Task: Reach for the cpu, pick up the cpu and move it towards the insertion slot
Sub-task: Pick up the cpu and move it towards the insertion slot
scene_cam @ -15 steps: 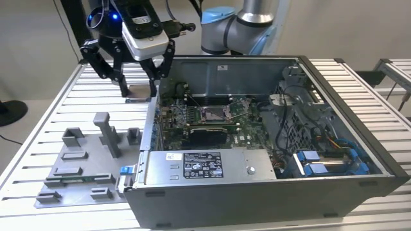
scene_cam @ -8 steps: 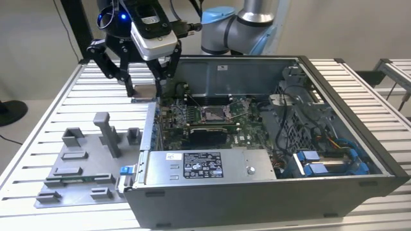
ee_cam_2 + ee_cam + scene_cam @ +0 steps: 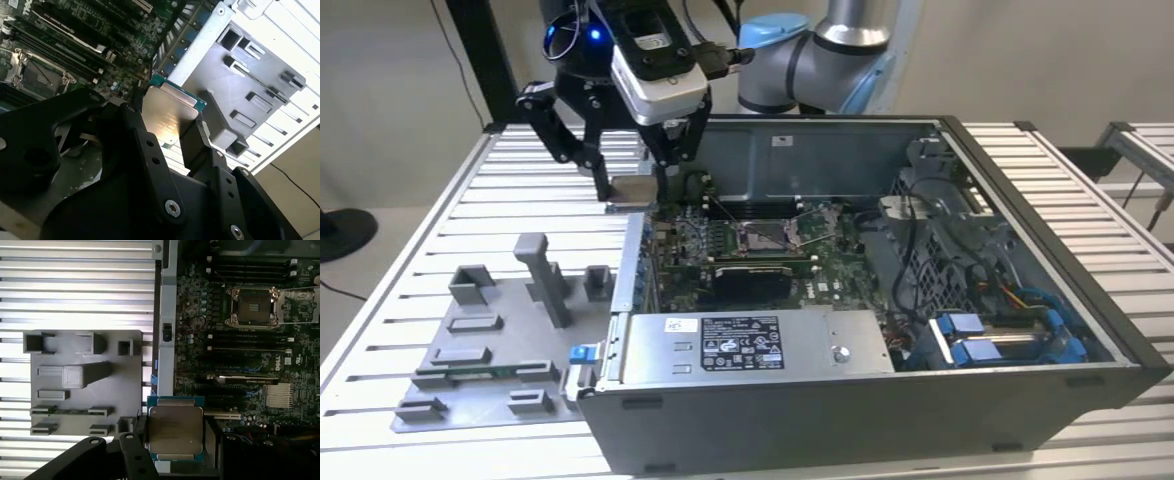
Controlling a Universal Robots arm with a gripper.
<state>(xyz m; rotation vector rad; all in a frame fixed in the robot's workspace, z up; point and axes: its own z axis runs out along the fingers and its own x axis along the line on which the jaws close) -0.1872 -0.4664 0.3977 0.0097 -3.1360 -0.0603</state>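
Computer case (image 3: 854,415): open, motherboard exposed.
Grey fixture plate (image 3: 80,385): on tabletop (image 3: 507,190), below and beside jaws.
Insertion slot (image 3: 252,306): apparently uncovered, well apart from jaws.
Cpu (image 3: 175,429): clamped by its edges between jaws, above case wall.
Handling: keep level; clear the wall.
First wrist view shows offset to slot; exterior view shows height.

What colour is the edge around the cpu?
Green, framing the silver cpu, clearest in the first wrist view.

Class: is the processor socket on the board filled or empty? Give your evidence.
Empty. The socket shows its bare dark centre, and the chip is clamped in the gripper, apart from it.
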